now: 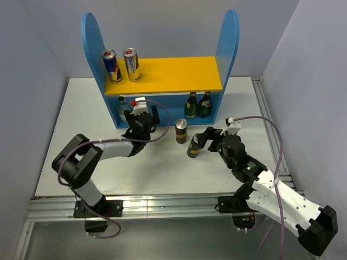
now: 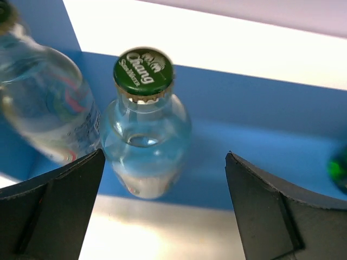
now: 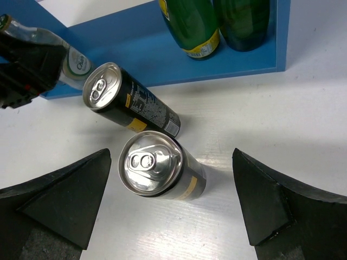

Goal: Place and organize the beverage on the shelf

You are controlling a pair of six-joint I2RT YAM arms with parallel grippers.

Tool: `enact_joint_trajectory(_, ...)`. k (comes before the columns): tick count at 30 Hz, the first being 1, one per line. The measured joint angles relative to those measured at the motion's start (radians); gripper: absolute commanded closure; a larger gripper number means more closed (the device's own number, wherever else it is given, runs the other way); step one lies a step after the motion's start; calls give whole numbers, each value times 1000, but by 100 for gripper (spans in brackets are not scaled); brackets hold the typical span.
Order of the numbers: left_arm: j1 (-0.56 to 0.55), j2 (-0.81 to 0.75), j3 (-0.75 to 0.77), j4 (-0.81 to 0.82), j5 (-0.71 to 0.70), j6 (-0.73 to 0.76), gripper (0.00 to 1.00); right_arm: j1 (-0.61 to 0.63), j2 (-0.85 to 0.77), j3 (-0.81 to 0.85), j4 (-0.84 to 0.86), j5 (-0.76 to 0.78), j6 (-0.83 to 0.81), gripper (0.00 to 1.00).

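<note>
The left end effector (image 1: 141, 115) reaches into the lower left of the shelf (image 1: 173, 73), fingers spread wide. The right end effector (image 1: 199, 141) hangs before the shelf's right end, angled downward, fingers equally wide.

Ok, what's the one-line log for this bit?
left gripper open, facing clear bottle on shelf | right gripper open beside nearer black-and-gold can

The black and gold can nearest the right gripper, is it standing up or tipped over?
Upright. The can stands on its base on the table, lid facing up, framed by the open right gripper.
</note>
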Motion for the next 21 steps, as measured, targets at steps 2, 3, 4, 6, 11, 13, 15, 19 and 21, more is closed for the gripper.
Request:
enact_joint_trajectory(2,-27,-61,-28,-13,-17,-13,1,0,-4,0,0,0,0,0)
enact_joint_trajectory(3,-39,-90,-41,-18,-24,-19,1,0,-5,-1,0,0,0,0)
enact_joint_trajectory(4,-50,-121,-56,-25,-33,-23,1,0,-6,-2,1,0,0,0)
enact_joint_trajectory(6,-71,-175,-84,-37,-53,-33,1,0,-6,-5,0,1,0,0)
enact_joint_trajectory(11,-135,-320,-166,-110,-115,-70,1,0,-6,-5,1,2,0,0)
enact_joint_trajectory(13,-174,-382,-196,-163,-138,-99,1,0,-6,-6,2,2,0,0)
enact_joint_trajectory(15,-230,-441,-222,-210,-148,-131,1,0,-5,-7,5,2,0,0)
enact_joint_trajectory(19,-346,-472,-261,-227,-134,-160,1,0,-3,-21,15,-6,0,0)
enact_joint_trajectory(21,-407,-442,-279,-211,-105,-160,1,0,-3,-24,19,-21,0,0)
